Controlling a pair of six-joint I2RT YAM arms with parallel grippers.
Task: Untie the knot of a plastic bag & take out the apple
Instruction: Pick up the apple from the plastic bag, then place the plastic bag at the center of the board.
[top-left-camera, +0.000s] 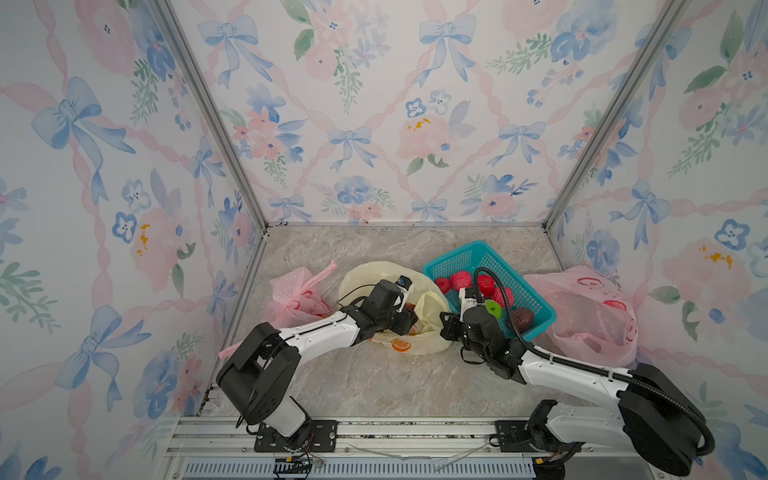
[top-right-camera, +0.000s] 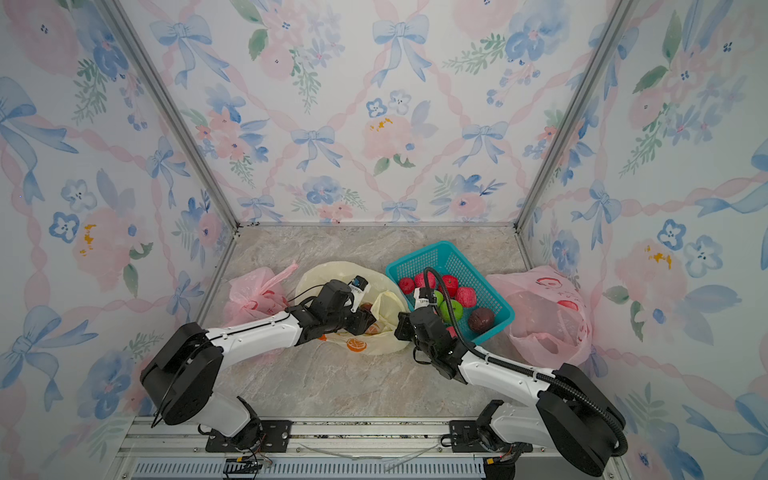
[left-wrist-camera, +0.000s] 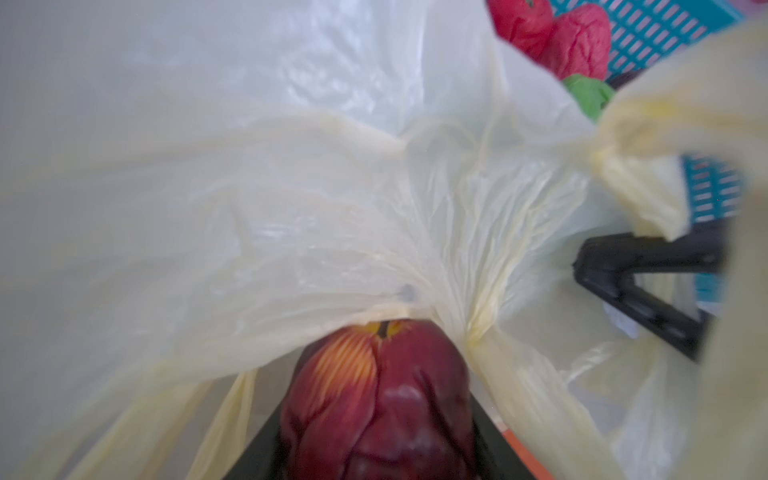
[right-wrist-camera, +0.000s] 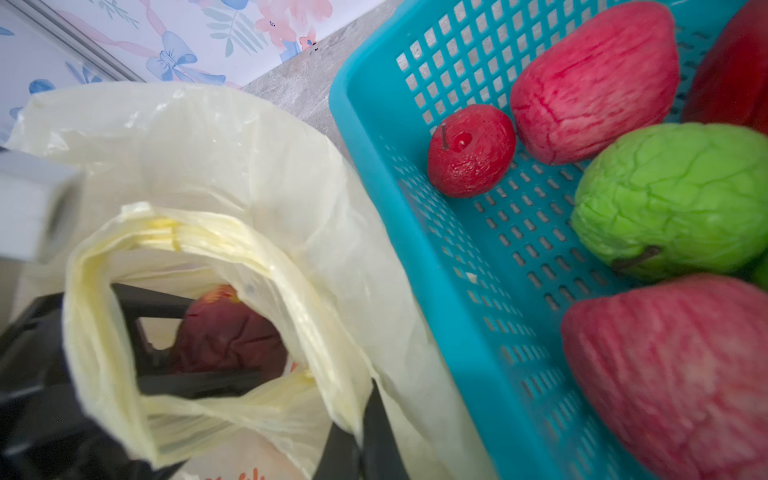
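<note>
Some of the dark apple (left-wrist-camera: 378, 399) hides under yellow bag (left-wrist-camera: 291, 208) film.

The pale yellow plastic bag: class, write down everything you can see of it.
The pale yellow plastic bag is thin, translucent and crumpled, with an orange-slice print. It lies on the marble tabletop beside the teal basket. Its mouth gapes open; the right pincer is shut on its rim. Inside, a dark red apple sits between the fingers of the left pincer.
</note>
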